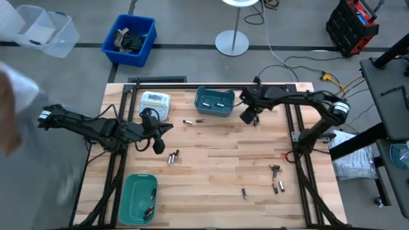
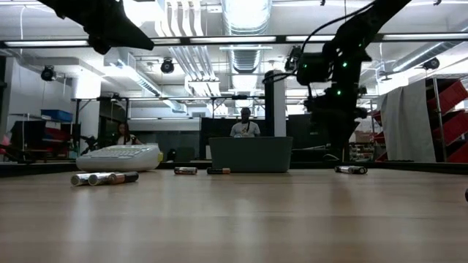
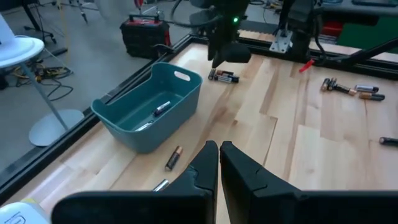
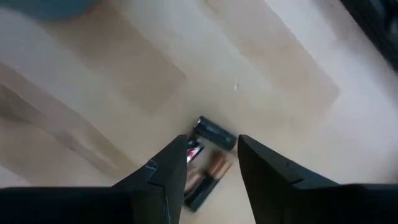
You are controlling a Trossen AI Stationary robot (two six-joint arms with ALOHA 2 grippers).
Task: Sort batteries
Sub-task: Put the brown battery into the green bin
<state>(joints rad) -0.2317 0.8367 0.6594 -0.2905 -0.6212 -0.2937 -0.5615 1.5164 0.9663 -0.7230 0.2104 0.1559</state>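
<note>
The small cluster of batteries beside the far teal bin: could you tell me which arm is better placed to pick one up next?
Probably the right. The right gripper hangs open directly over the battery cluster, while the left gripper is shut and farther away across the table.

The right gripper (image 4: 211, 162) is being held above the light wooden bench (image 4: 261, 68), its two dark fingers (image 4: 273, 174) spread apart. A small cluster of batteries (image 4: 208, 158) is being framed in the gap between them, lying on the wood. A teal edge (image 4: 50, 7) is being shown at one corner.
</note>
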